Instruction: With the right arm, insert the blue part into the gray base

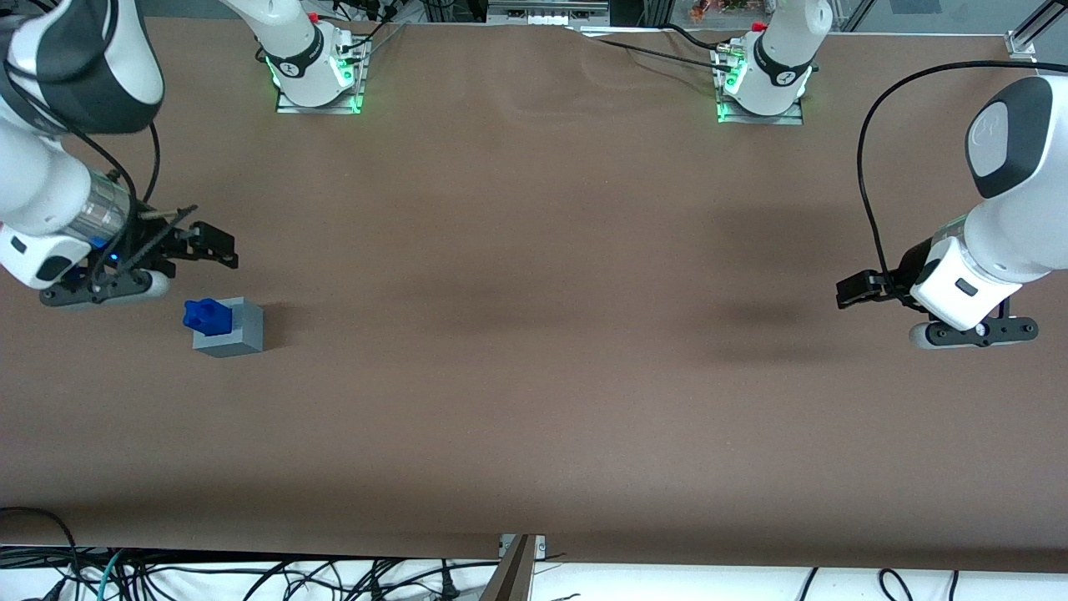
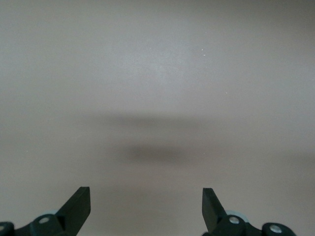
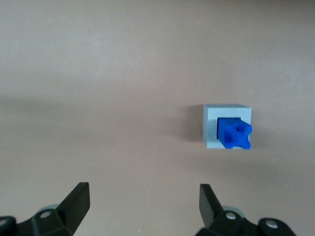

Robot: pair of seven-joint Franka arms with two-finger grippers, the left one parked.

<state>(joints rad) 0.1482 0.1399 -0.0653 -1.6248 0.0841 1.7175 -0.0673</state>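
Standing in the recess of the gray base (image 1: 235,331), the blue part (image 1: 206,315) protrudes above the cube's top face; the wrist view shows it seated in the opening (image 3: 234,133) of the base (image 3: 210,127). Base and part rest on the brown table (image 1: 534,351) toward the working arm's end. The right arm's gripper (image 1: 219,248) hangs above the table, near the base and farther from the front camera, apart from both. Its fingers (image 3: 78,199) are spread wide, holding nothing.
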